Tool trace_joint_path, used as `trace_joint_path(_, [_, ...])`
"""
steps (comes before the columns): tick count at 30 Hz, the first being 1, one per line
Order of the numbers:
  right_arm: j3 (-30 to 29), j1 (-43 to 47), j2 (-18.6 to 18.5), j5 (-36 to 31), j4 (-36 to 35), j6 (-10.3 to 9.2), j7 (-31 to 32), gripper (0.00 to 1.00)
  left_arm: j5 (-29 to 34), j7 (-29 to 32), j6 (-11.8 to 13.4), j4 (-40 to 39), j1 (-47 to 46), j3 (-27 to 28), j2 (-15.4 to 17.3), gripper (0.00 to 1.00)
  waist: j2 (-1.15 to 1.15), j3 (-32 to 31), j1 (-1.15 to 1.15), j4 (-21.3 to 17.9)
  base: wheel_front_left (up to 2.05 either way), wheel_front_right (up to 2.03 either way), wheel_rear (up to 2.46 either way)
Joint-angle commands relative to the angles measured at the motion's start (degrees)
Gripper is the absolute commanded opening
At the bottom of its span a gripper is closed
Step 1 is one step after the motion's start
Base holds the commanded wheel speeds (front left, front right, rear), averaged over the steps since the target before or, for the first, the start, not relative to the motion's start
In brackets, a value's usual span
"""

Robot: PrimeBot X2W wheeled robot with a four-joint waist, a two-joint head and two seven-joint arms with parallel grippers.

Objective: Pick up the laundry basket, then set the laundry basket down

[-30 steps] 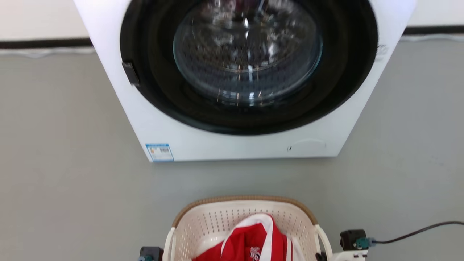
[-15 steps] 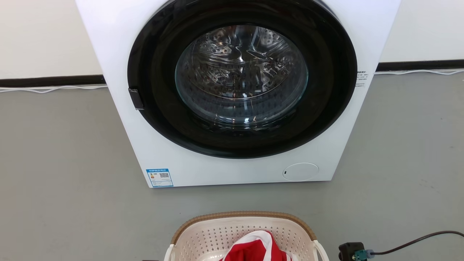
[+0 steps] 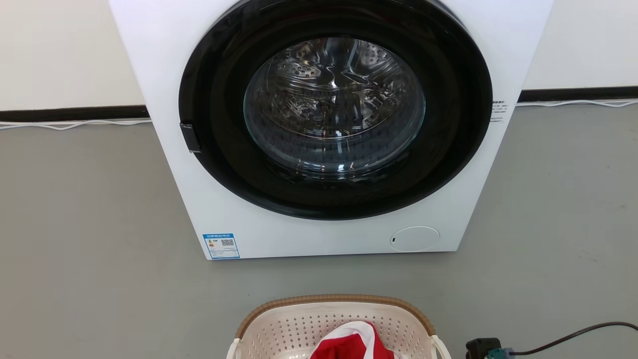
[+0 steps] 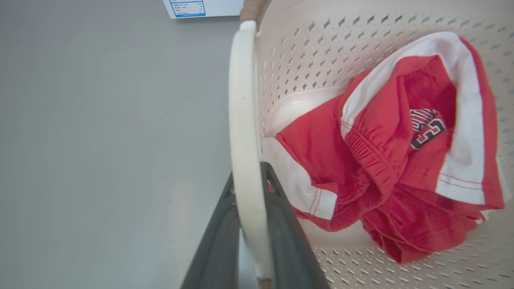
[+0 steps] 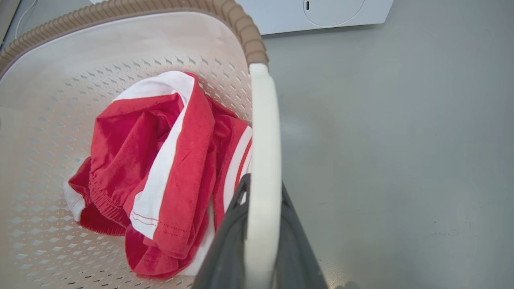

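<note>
The laundry basket [image 3: 334, 300], cream perforated plastic with a brown woven rim, sits at the bottom middle of the head view, in front of the washing machine. A red and white garment [image 3: 351, 344] lies inside it. In the left wrist view my left gripper [image 4: 249, 178] is shut on the basket's white left handle [image 4: 243, 120], one finger on each side. In the right wrist view my right gripper [image 5: 263, 182] is shut on the white right handle [image 5: 263, 140] in the same way. The garment [image 5: 160, 168] is bunched on the basket floor.
A white front-loading washing machine [image 3: 329, 124] with a round dark door stands just beyond the basket. Grey floor spreads out on both sides. A dark block on my right wrist [image 3: 483, 348] and its cable [image 3: 573, 334] show at the lower right. A wall with a dark skirting runs behind.
The head camera has shifted, so the washing machine and the basket sit lower in the picture than a second ago. Both grips on the handles look unchanged.
</note>
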Motion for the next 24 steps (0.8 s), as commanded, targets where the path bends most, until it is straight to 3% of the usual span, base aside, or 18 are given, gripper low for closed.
trace_joint_path(1, [1.2,-0.3,0.1,0.2,-0.4,0.46,-1.3,0.0,-0.6,-1.1,0.9,-0.2,-0.8,1.1,1.6,0.0,0.0,0.0,0.0,0.0,0.0,0.0,0.0])
trace_joint_path(24, [6.3,-1.9,0.1,5.3,0.6,0.46,-2.8,0.0,-2.8,-1.9,1.4,0.3,-1.7,-0.8,1.6,0.0,0.0,1.7,0.0,0.0,0.0,0.0,0.0])
